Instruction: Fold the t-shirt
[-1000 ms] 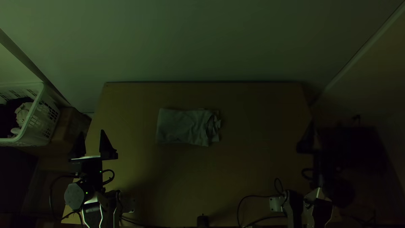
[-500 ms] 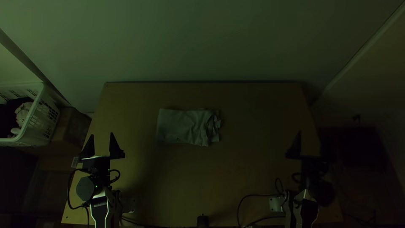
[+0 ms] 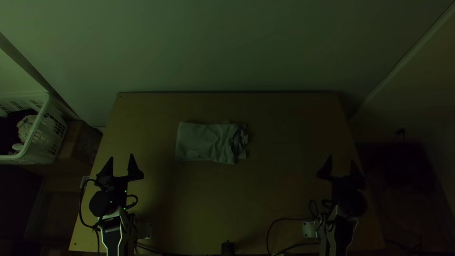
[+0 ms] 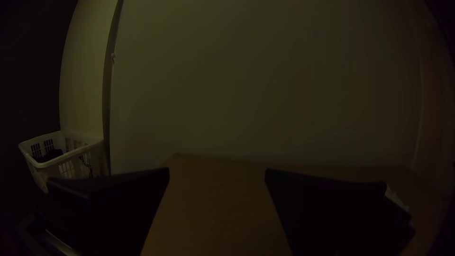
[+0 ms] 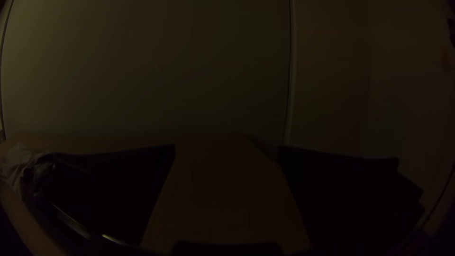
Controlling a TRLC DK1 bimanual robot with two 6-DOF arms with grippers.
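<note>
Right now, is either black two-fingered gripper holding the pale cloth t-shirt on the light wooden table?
No, the pale t-shirt lies away from both the left gripper and the right gripper, each open.

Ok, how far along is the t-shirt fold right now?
Mostly folded, by the look of it: the t-shirt lies as a compact, roughly rectangular bundle on the table. Nothing is in hand: the left gripper and right gripper stand open, away from it. Probably left: tidying the bunched end nearer the right gripper.
</note>
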